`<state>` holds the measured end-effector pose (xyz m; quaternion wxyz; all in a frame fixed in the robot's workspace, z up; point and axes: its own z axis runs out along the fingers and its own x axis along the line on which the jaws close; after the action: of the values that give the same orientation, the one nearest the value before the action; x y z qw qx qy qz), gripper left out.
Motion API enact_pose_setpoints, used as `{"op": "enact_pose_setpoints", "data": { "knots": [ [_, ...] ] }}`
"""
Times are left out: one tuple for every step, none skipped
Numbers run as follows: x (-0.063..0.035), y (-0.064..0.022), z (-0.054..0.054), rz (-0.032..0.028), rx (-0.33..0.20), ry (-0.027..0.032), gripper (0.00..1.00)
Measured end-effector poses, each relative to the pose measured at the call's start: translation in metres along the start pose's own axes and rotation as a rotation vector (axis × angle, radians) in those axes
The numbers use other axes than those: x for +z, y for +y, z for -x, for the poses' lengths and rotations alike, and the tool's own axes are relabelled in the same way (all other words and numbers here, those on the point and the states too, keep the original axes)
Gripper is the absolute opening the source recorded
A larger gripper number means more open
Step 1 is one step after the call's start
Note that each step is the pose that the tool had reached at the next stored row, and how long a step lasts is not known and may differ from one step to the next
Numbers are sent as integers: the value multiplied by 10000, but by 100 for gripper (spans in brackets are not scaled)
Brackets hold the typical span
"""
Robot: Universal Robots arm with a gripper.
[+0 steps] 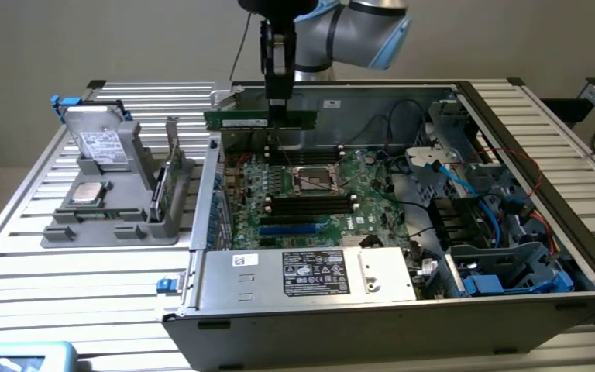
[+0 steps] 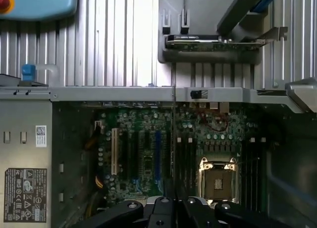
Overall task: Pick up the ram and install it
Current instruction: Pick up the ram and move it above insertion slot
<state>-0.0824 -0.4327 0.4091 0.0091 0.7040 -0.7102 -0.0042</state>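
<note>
W/ ram (image 1: 238, 119) gripped, hand (image 1: 278, 115) hovers above mobo (image 1: 375, 198) (case (image 1: 276, 329) open).

ram (image 1: 238, 119) | thin green stick | level, on edge | aloft over motherboard (image 1: 372, 177)

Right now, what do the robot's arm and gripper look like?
The arm is silver-grey with rounded joints and a light blue cap. The gripper is black, long and narrow. A thin dark cable runs alongside it.
</note>
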Motion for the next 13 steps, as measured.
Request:
{"op": "enact_pose_setpoints", "data": {
  "knots": [
    [0, -44, 9, 0, 0, -1, 12],
    [-1, -88, 19, 0, 0, -1, 12],
    [-1, -134, 29, -1, 1, -1, 12],
    [-2, -181, 39, -1, -1, 0, 12],
    [-2, -221, 52, 0, -1, -1, 12],
    [-1, -255, 70, -1, 0, 0, 12],
    [-1, -286, 91, 0, 0, 0, 12],
    [0, -310, 114, -1, 0, -1, 12],
    [0, -331, 139, -1, 0, -1, 12],
    [1, -343, 167, 0, 1, -1, 12],
    [1, -356, 197, 0, 1, -1, 12],
    [2, -369, 224, 0, 1, -1, 12],
    [4, -389, 246, 0, 0, 0, 12]
  ]
}}
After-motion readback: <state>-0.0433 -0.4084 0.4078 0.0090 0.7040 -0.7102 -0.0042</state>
